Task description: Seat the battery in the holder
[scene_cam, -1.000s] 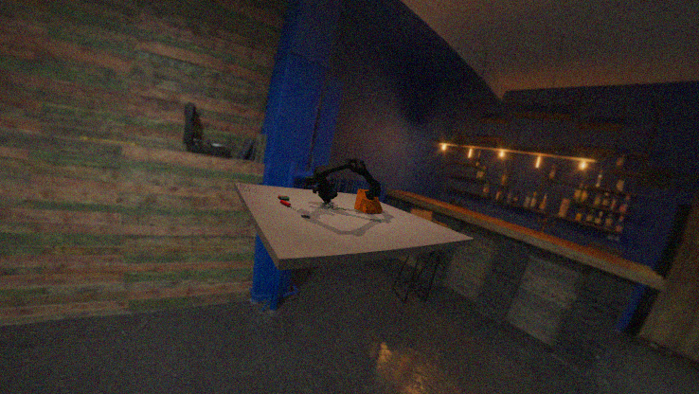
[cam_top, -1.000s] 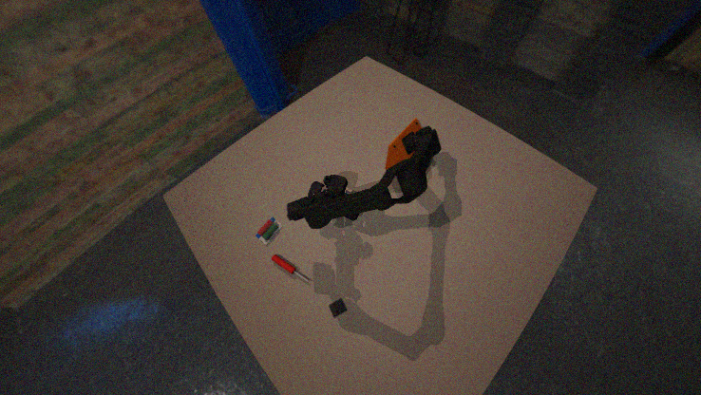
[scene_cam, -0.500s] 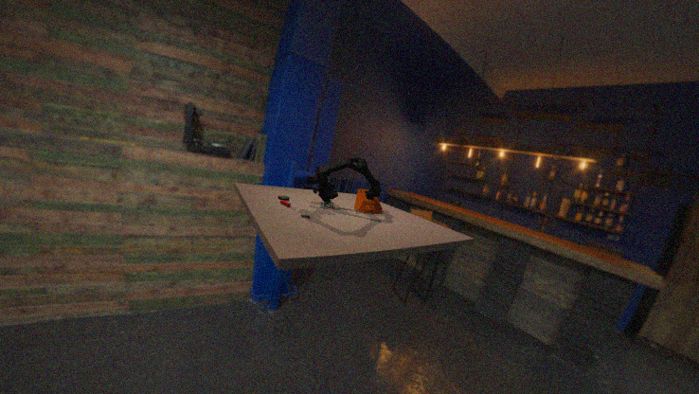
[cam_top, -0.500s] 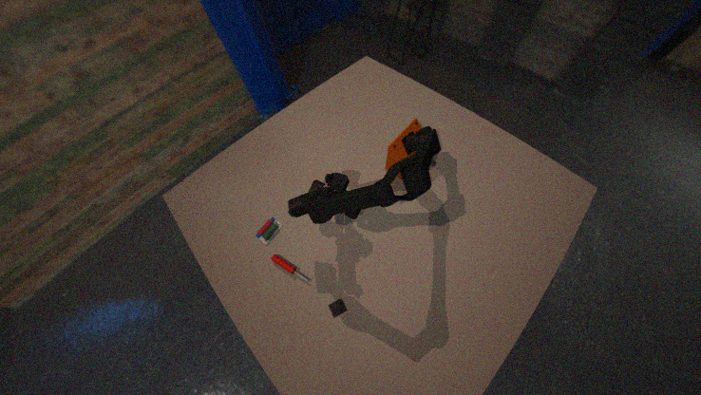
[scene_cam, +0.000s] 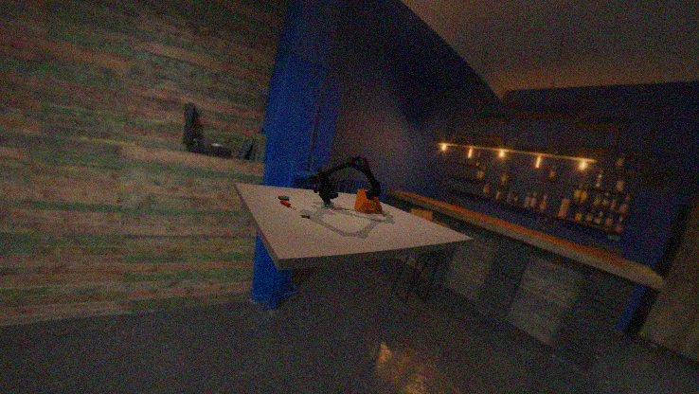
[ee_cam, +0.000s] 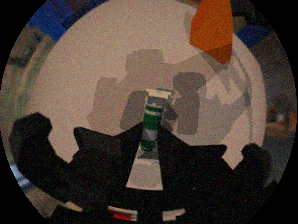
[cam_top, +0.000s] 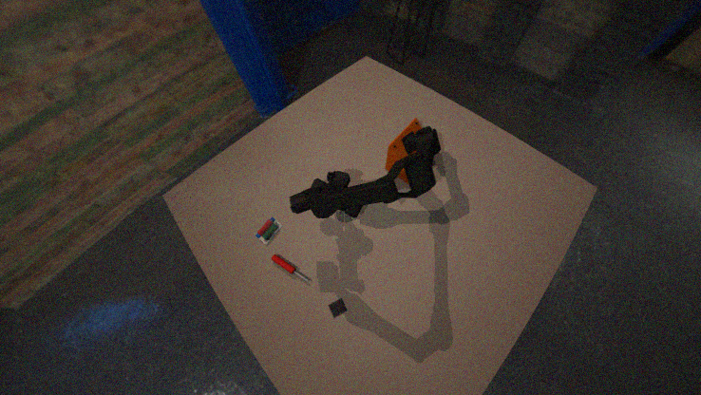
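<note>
Hand clamped on the green battery — a pale tray well apart holds red and green pieces.

Battery: green, white bands. Screwdriver: red handle. Mount plate: plain orange. Surface: pale pinkish beige.

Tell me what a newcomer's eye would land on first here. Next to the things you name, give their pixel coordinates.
Probably the dark arm (cam_top: 372, 192) (scene_cam: 359, 164) arched over the pale table (cam_top: 515, 196) (scene_cam: 391, 232), with an orange block (cam_top: 398, 152) (scene_cam: 366, 201) (ee_cam: 212, 27) at its base. Next, the red-handled screwdriver (cam_top: 284, 263) (scene_cam: 285, 203) lying beside the red-and-green items (cam_top: 268, 230) (scene_cam: 283, 198).
</note>
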`<state>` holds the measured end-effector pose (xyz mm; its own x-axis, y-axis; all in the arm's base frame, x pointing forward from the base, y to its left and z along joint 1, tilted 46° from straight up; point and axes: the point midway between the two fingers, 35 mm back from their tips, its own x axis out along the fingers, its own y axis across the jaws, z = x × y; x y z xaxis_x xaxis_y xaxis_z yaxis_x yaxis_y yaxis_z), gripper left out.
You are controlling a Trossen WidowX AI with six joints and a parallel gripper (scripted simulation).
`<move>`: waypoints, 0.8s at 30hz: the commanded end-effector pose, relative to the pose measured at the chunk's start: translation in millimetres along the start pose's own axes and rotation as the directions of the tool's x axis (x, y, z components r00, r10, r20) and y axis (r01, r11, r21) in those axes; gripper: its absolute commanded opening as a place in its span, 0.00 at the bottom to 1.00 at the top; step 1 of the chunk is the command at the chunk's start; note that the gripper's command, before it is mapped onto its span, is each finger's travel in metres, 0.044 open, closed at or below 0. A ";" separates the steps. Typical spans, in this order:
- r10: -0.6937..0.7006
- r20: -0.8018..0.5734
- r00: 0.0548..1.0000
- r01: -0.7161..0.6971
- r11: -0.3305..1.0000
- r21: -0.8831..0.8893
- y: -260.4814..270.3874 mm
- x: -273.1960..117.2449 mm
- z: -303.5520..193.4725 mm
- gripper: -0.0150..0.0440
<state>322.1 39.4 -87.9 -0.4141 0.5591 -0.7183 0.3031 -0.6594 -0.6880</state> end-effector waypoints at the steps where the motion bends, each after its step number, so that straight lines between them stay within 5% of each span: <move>1: 0.006 -0.038 0.999 -0.006 1.000 -0.004 1.0 1.0 -4.5 0.37; 24: 0.007 -0.146 0.989 -0.007 1.000 -0.002 0.3 4.6 -1.3 0.37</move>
<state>318.7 39.9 -91.5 -0.3089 0.6096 -0.7301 0.3021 -0.6650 -0.6831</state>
